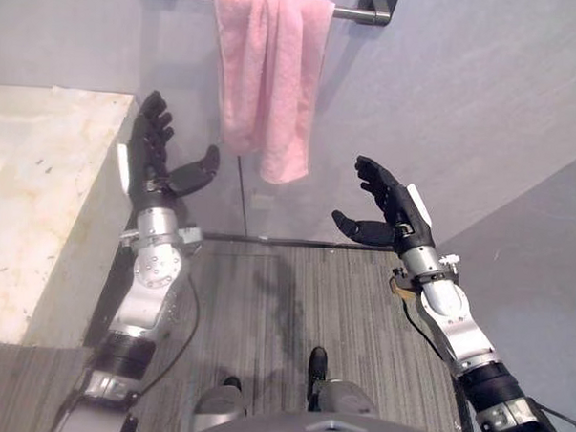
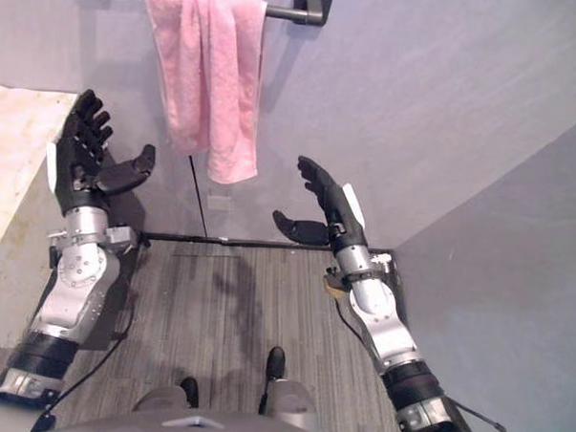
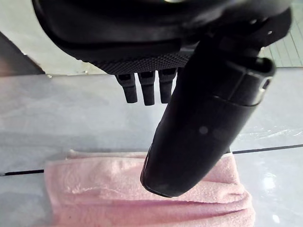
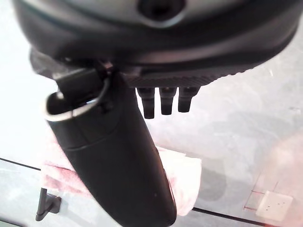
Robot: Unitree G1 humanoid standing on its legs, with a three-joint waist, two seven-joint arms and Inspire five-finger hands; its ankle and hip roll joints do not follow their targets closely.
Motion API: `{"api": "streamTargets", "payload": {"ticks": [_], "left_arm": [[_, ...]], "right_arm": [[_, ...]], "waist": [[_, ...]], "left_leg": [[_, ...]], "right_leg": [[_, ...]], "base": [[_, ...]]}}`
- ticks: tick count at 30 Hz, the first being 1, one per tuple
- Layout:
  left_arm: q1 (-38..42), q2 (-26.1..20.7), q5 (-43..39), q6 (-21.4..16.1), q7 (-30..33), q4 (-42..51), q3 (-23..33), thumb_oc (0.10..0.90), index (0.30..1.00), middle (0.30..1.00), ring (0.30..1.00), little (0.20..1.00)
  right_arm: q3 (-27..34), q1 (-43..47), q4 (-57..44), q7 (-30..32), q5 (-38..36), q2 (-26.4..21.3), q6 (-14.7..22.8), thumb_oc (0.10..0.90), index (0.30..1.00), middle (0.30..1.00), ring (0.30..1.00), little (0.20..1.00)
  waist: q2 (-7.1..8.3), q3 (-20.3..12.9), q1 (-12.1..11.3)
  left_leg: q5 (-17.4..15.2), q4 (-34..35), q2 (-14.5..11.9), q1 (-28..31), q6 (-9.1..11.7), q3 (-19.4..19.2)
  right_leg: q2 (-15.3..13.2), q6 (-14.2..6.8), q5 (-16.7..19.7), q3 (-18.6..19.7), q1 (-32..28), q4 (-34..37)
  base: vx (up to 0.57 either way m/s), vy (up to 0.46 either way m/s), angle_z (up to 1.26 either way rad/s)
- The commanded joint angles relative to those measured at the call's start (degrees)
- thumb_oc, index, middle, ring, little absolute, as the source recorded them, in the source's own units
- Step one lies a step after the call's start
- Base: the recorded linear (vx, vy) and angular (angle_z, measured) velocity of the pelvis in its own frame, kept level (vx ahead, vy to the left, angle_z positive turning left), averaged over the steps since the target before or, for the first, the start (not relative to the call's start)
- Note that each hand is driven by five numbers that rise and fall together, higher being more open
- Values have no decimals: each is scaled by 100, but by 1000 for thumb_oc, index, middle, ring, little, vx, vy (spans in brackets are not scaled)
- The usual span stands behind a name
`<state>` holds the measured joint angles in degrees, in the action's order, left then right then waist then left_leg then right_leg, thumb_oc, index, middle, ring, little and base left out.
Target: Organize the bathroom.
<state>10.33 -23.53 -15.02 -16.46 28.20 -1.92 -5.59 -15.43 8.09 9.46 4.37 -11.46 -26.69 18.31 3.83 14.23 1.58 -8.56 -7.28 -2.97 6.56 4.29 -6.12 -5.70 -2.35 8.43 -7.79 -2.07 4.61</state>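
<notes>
L eye view: pink towel (image 1: 265,76) hangs folded over dark towel bar (image 1: 359,12) on grey wall (image 1: 466,90), soft terry nap, lower end uneven, one fold hanging lower. Left hand (image 1: 155,158) raised upright just left of towel, palm facing towel, fingers straight, thumb out toward cloth, not touching, holding nothing. Right hand (image 1: 389,206) raised on towel's right, lower than the left, fingers loosely extended, thumb jutting toward the left, also holding nothing, apart from cloth. Pale stone-look counter (image 1: 40,196) w/ blotchy marbled top at left. Floor (image 1: 284,302) grey, fine ribbed stripes.

R eye view: same scene; towel between the two hands, both arms silver-grey, bent up at elbows. Bar's square bracket (image 2: 316,7) just right of towel.

L wrist view: left hand's thumb big and smooth in front, fingers (image 3: 147,87) straight in a row, textured palm pad; pink towel past them, fuzzy, on glossy wall.

R wrist view: right hand's fingers (image 4: 165,101) straight, thumb fwd; towel behind thumb, bar bracket near it, small white wall socket (image 4: 270,207) off to the side.
</notes>
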Motion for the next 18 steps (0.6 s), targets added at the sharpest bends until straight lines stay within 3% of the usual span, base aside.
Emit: {"api": "streamTargets", "payload": {"ticks": [1,6,8,10,12,14,15,16,18], "left_arm": [[605,-374,312,-577,-411,265,-60,800,900,900,900,900],[638,-556,-316,-367,-1095,217,115,800,900,900,900,900],[729,-594,-398,-349,-1276,83,166,800,900,900,900,900],[834,-691,-345,-290,-1291,-83,170,800,900,900,900,900],[956,-911,-243,-331,-1142,-421,185,800,900,900,900,900],[986,-1054,-228,-398,-1021,-629,267,800,900,900,900,900],[1036,-1208,-274,-440,-924,-839,434,800,900,900,900,900],[1047,-1240,-224,-444,-887,-882,474,800,900,900,900,900],[1038,-1403,-288,-487,-836,-1062,573,800,900,900,900,900]], "right_arm": [[303,768,-285,71,-107,-416,464,800,900,900,900,900],[380,619,-584,-111,-179,-388,267,800,900,900,900,900],[376,569,-559,-221,-167,-276,249,800,900,900,900,900],[319,499,-524,-303,-133,-215,322,800,900,900,900,900],[273,407,-502,-500,-170,-171,382,800,900,900,900,900],[232,393,-465,-686,-189,-132,404,800,900,900,900,900],[218,404,-444,-917,-213,-115,388,800,900,900,900,900],[213,409,-433,-965,-204,-110,370,800,900,900,900,900],[120,452,-448,-1102,-244,-152,311,800,900,900,900,900]], "waist": [[-433,-653,115],[-499,-777,152],[-546,-783,171],[-605,-742,223],[-614,-724,267],[-597,-719,261],[-566,-721,242],[-556,-724,237],[-477,-745,253]], "left_leg": [[1094,1062,-540,-439,300,180],[934,1070,-262,-344,169,207],[869,1019,-136,-346,41,192],[840,1035,-65,-281,-80,201],[776,1044,-5,-230,-142,167],[758,1072,5,-174,-105,73],[734,1078,9,-142,-31,-131],[723,1078,14,-134,-20,-194],[635,1080,104,-68,11,-485]], "right_leg": [[94,-600,-1628,-234,-548,-729],[-221,-826,-1695,-204,-344,-1143],[-336,-935,-1765,-167,-135,-1712],[-372,-1070,-1614,23,240,-2513],[-381,-1127,-1461,81,430,-2752],[-405,-1122,-1396,-63,424,-2419],[-428,-1081,-1342,-413,305,-1625],[-426,-1071,-1294,-499,265,-1418],[-279,-1009,-873,-780,203,-476]], "base": [[177,213,-10],[215,239,-15],[177,215,-12],[145,130,-13],[221,66,-30],[211,-14,-49],[180,-42,-53],[230,-56,-76],[198,-31,-59]]}}
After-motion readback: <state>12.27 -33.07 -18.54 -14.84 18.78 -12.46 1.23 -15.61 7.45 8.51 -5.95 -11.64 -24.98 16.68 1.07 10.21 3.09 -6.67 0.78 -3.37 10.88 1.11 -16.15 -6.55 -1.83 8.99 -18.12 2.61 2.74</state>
